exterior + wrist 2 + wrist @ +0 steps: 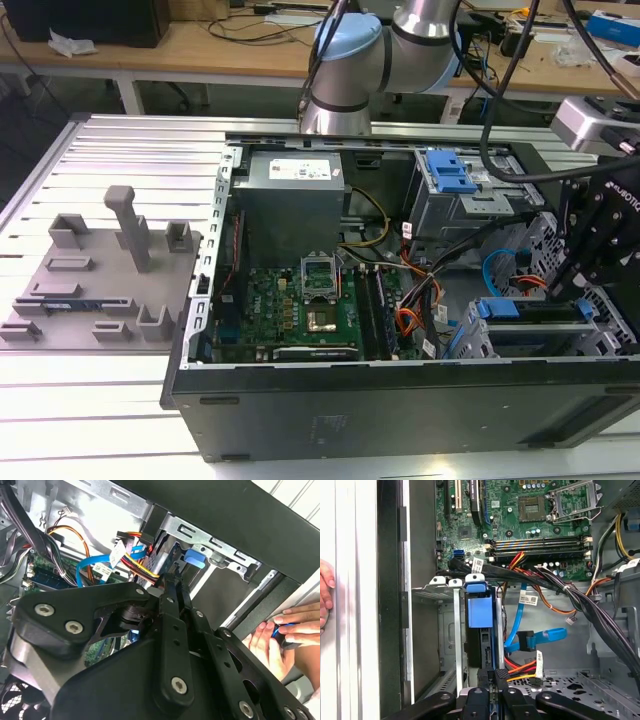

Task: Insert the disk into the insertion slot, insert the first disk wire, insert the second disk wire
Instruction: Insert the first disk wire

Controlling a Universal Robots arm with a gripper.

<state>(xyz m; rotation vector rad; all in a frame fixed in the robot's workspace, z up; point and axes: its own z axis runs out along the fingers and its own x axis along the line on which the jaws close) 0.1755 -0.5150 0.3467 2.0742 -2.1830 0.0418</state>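
**Disk sits in the drive cage, jaws nearly closed at its end**

On the counter (120, 420) lies the open computer case (400, 420). Its insertion slot (449, 630) holds the disk (480, 611), with the blue carrier showing. The gripper (493, 672) has its jaws nearly closed, apparently gripping something, at the disk's end. Just beside the disk lie the first disk wire (520, 669) and the second disk wire (545, 636). A black cable bundle (580, 602) crosses nearby. A person's hand (280, 640) is just outside the case wall.

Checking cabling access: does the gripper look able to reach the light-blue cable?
Probably yes: the light-blue cable lies uncovered beside the disk, close to the gripper, though orange-red wires crowd it.
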